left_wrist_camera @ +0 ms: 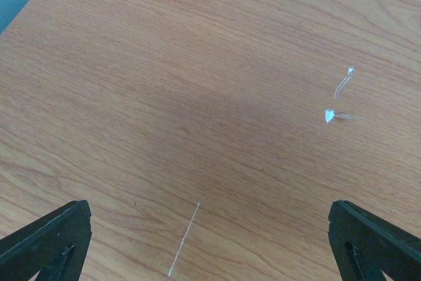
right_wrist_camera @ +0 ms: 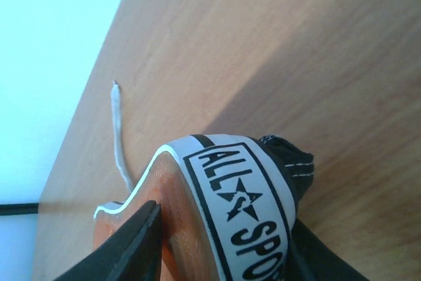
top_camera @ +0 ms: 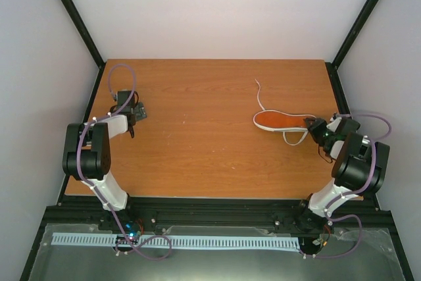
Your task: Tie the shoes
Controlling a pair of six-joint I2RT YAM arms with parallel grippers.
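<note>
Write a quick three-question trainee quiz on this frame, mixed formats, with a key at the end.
1. True or false: the black canvas sneaker with white rubber edging stands upright on its sole.
2. The right gripper is closed around the sneaker's: A) toe cap, B) heel, C) lace tip.
3. Which gripper hangs open over the bare wooden table?

Key:
1. False. It lies with the orange-red sole turned up toward the top camera.
2. B. The heel sits between the fingers.
3. The left gripper.
</note>
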